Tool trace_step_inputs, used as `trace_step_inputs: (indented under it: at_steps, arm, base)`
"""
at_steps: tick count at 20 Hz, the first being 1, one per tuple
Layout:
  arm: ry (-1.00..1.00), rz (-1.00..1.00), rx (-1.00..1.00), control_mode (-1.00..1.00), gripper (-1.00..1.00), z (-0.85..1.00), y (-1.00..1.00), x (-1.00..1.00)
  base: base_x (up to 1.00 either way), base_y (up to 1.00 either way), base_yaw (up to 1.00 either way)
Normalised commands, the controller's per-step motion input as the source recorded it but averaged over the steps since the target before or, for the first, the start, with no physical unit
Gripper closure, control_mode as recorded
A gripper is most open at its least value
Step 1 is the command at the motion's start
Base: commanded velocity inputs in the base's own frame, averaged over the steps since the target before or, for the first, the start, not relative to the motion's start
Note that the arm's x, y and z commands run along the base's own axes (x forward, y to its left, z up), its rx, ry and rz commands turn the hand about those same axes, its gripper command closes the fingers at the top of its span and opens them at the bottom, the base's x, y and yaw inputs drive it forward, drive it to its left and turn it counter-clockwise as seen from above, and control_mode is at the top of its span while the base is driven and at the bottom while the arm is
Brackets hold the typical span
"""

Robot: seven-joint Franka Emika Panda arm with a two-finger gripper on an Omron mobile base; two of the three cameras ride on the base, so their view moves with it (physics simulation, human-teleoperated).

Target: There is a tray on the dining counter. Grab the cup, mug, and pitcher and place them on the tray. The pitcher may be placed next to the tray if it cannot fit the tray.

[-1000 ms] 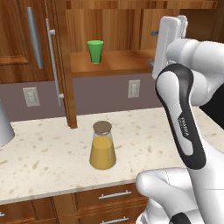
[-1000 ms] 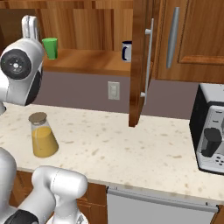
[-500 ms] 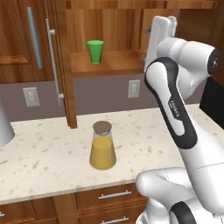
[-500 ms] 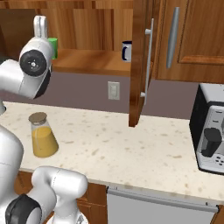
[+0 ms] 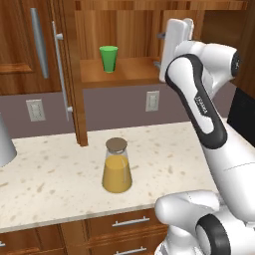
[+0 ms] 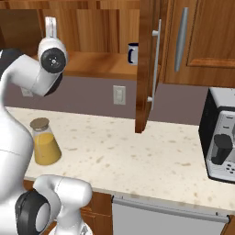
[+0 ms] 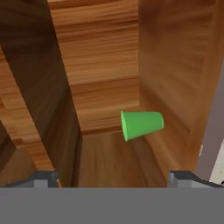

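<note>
Standing on wooden cabinet shelf [image 5: 124,72]: small bright green tapered cup [image 5: 108,58], untouched. Two-finger gripper [image 7: 113,178] spread wide, empty, aimed at it. Below on speckled counter [image 5: 60,179]: clear conical glass pitcher [image 5: 116,166], orange liquid, cork lid.

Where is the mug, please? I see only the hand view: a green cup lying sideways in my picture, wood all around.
Observer: The mug stands on the open cabinet shelf, at the end near the open door in the right base view.
Operator: Is the cup really fallen over?
Observer: No. The cup stands upright on the same shelf in the left base view; your camera is rolled.
Operator: And the pitcher?
Observer: The pitcher stands on the counter below the shelf, lid on.
Operator: Is the gripper holding anything?
Observer: No. The gripper is open and short of the cup.
</note>
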Motion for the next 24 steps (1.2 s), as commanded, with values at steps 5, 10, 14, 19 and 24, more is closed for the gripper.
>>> trace_step_inputs:
  at_steps: [5,10,14,19,24]
  arm:
    - [0.09,0.10,0.00,-1.00,-1.00,-0.01,0.00,0.64]
    - [0.03,0.11,-0.02,-1.00,-1.00,-0.05,0.06,0.51]
    - [0.00,0.09,-0.08,-1.00,-1.00,0.00,0.22,0.33]
    - [0.00,0.03,-0.13,-1.00,-1.00,-0.05,0.30,0.19]
    - [0.00,0.00,-0.10,-1.00,-1.00,-0.12,0.02,0.21]
  base:
    - [0.00,0.00,0.00]
    - [0.00,0.00,0.00]
    - [0.00,0.00,0.00]
    - [0.00,0.00,0.00]
    - [0.00,0.00,0.00]
